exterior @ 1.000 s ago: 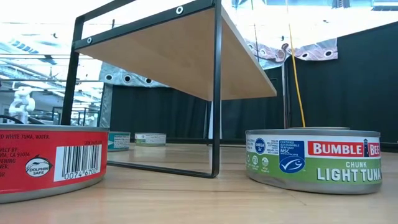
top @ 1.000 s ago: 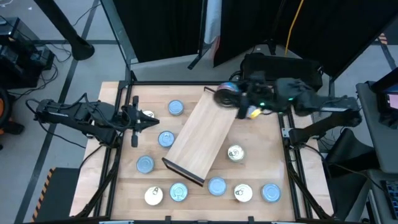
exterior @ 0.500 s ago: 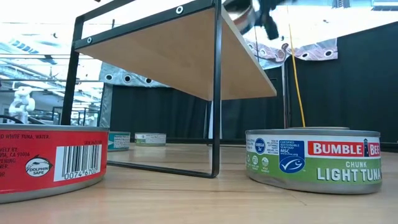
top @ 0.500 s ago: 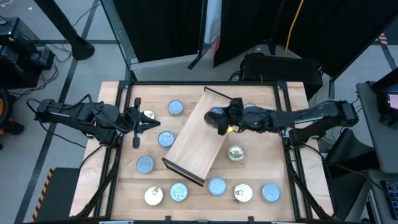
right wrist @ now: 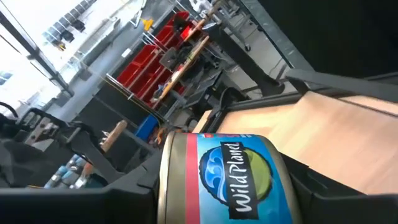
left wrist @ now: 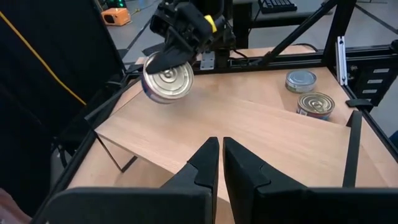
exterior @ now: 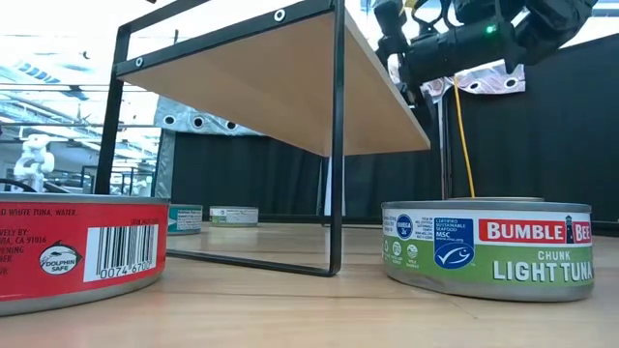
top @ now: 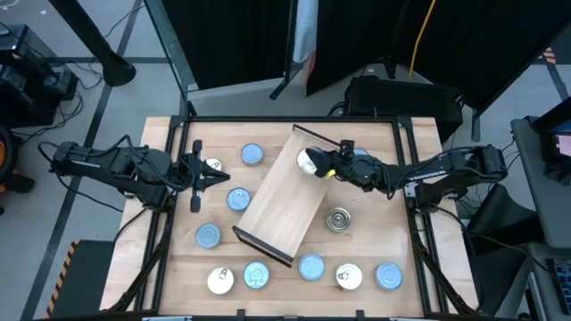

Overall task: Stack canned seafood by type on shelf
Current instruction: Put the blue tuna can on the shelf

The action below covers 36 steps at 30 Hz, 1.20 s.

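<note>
As it brings a tin (top: 309,161) over the shelf's (top: 284,201) far end, the right gripper (top: 323,168) pinches it between its jaws, tilted; left gripper (top: 198,171) waits, jaws pressed together, amid tins left on the bench (top: 375,192).

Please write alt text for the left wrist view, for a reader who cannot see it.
The right tool holds a silver-topped tin tilted on edge above the far end of the light-wood shelf. The left tool is shut in the foreground, and two more tins stand on the table beyond.
</note>
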Each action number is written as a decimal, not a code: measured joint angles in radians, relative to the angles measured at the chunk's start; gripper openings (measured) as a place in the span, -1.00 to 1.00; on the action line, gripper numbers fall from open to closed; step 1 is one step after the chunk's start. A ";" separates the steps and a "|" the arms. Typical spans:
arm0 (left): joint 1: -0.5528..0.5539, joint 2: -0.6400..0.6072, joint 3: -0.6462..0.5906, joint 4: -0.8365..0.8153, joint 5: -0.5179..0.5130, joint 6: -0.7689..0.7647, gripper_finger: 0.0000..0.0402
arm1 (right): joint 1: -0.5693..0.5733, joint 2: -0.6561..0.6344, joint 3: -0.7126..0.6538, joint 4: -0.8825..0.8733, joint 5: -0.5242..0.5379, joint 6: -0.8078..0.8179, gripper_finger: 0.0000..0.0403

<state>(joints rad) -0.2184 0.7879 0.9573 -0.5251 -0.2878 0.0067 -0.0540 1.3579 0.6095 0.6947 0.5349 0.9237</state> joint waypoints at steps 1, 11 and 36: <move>0.000 0.000 0.000 0.000 0.000 0.000 -0.86 | 0.000 0.000 0.000 0.002 0.002 0.000 -0.11; 0.000 0.000 0.000 0.025 0.000 0.008 -0.86 | 0.000 -0.003 0.000 -0.018 0.059 0.014 -0.10; 0.000 0.000 0.000 0.019 0.001 0.027 -0.86 | -0.002 0.002 0.216 -0.568 0.092 0.155 -0.10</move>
<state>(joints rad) -0.2184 0.7879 0.9573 -0.5064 -0.2871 0.0334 -0.0555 1.3598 0.8257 0.1270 0.6269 1.0792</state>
